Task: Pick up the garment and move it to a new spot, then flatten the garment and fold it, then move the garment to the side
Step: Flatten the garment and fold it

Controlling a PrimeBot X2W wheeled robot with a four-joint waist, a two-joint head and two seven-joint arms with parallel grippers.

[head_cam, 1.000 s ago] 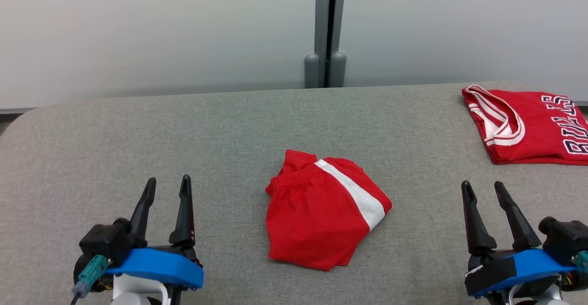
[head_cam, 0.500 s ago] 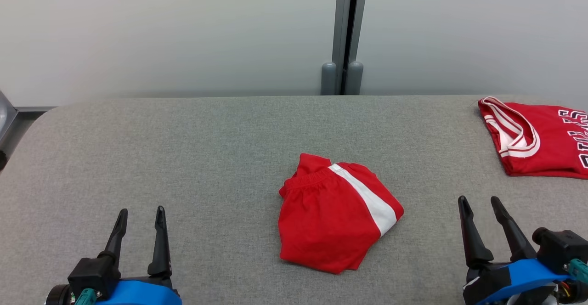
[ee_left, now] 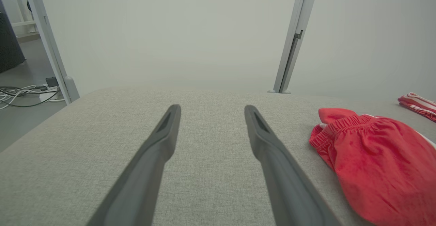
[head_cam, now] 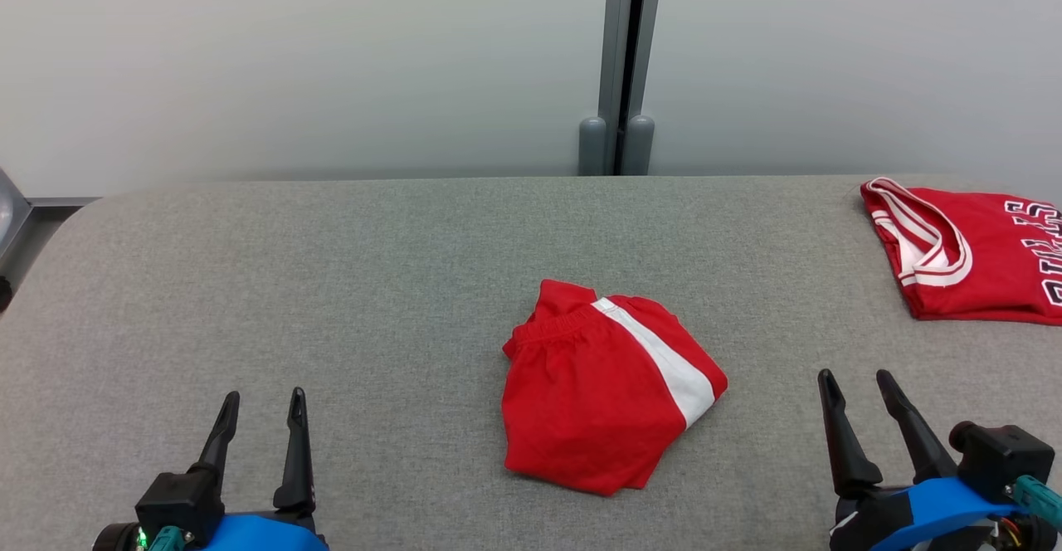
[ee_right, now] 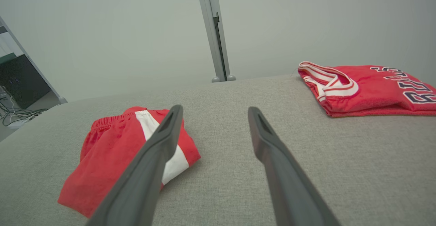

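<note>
Since 1 second ago the left gripper (head_cam: 264, 395) has drawn back, away from the cloth, and the whole head view has shifted too. Your 2 grippers, this one and the right gripper (head_cam: 853, 373), stand with fingers apart, holding nothing, over the grey padded table (head_cam: 332, 269). The red shorts (head_cam: 597, 402) lie between them — well apart from each, seemingly folded over. A red jersey (head_cam: 971, 244) lies ahead and right of the right gripper.
</note>
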